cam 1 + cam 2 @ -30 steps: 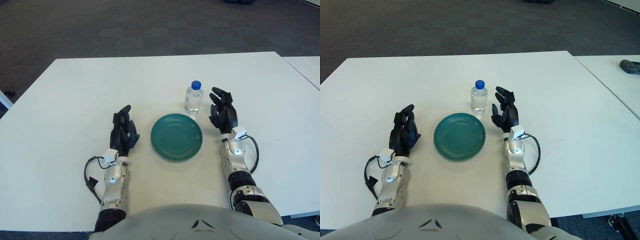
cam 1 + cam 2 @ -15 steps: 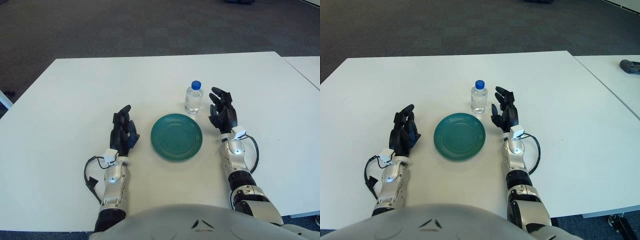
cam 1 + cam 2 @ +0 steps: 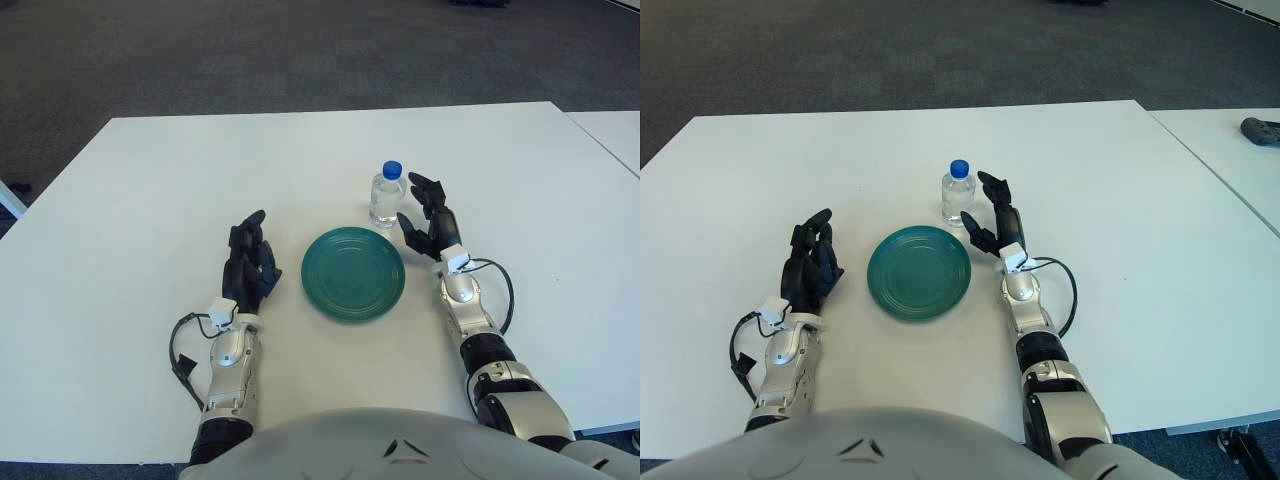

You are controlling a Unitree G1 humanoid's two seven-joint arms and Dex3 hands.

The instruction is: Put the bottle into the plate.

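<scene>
- The bottle (image 3: 387, 195) was clear with a blue cap and stood upright on the white desk (image 3: 150, 200), just behind the plate's far right edge; no label or writing on it could be read.
- The green plate (image 3: 353, 272) lay flat near the middle of the desk with nothing on it.
- The right robot hand (image 3: 424, 222) was angled toward the bottle from the right, fingers spread and holding nothing, fingertips just beside the bottle; whether they touched it could not be told.
- The left robot hand (image 3: 247, 266) was held above the desk left of the plate, fingers loosely extended and holding nothing.
- Black cables (image 3: 183, 352) looped at both wrists.
- A dark object (image 3: 1260, 131) lay on a neighbouring table at far right.
</scene>
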